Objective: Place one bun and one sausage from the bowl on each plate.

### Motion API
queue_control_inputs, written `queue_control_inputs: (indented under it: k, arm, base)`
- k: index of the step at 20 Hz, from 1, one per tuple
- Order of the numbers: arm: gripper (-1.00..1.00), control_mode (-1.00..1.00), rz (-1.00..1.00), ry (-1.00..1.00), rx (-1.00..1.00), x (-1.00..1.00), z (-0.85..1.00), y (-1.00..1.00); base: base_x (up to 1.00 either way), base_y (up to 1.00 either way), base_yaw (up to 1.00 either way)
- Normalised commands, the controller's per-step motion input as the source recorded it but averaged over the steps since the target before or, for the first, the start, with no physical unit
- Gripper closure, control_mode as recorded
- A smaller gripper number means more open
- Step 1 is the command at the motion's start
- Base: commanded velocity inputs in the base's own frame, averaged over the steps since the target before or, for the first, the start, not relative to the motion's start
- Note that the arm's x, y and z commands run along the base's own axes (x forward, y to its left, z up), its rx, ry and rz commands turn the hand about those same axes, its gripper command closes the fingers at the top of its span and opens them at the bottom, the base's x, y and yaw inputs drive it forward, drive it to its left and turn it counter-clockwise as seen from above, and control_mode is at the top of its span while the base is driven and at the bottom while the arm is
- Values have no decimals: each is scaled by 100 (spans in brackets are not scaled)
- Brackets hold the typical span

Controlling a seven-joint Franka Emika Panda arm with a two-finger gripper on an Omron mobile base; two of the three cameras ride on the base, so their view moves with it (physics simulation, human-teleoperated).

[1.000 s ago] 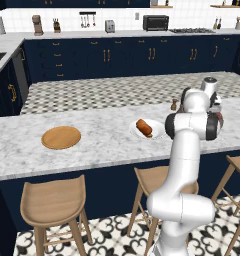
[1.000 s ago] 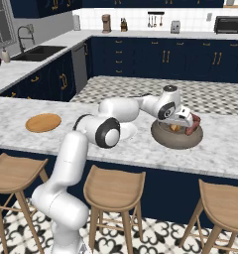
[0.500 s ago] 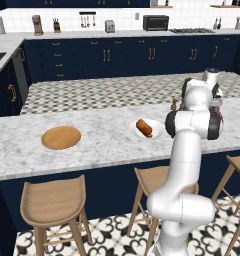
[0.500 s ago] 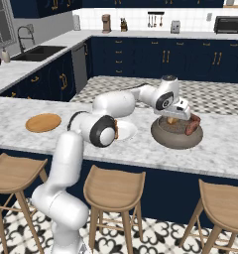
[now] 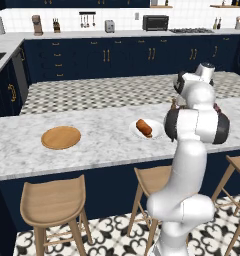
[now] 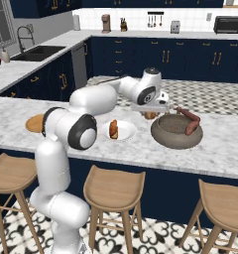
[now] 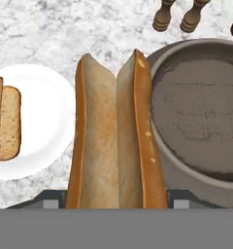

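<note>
My gripper [image 7: 116, 194] is shut on a split tan bun [image 7: 113, 141] that hides its fingertips. In the right base view the hand [image 6: 151, 105] hovers over the counter between the white plate [image 6: 127, 133] and the bowl [image 6: 176, 133], with the bun [image 6: 150, 115] beneath it. The white plate [image 7: 45, 121] carries a bun and a sausage [image 6: 113, 130]. The bowl [image 7: 196, 121] looks bare inside, and two sausages [image 6: 190, 121] lie across its far rim. Far to the left sits the bare wooden plate [image 5: 61, 137].
Two wooden mills [image 7: 179, 14] stand just behind the bowl. Wooden stools [image 6: 113, 186] line the counter's near side. Bare marble lies between the wooden plate and the white plate [image 5: 136, 131].
The hand has risen a little and swung left, from above the bowl towards the white plate, with the bun in its grip.
</note>
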Motion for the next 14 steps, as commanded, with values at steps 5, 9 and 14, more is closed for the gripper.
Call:
queue_control_inputs:
  k: [5,9,14]
  arm:
    - [100,-100,58,0,-6,-14,0,100]
    - [100,-100,56,7,-11,-4,0,100]
    - [100,-100,50,2,-7,0,0,100]
  base:
    - [0,0,0]
    - [0,0,0]
    - [0,0,0]
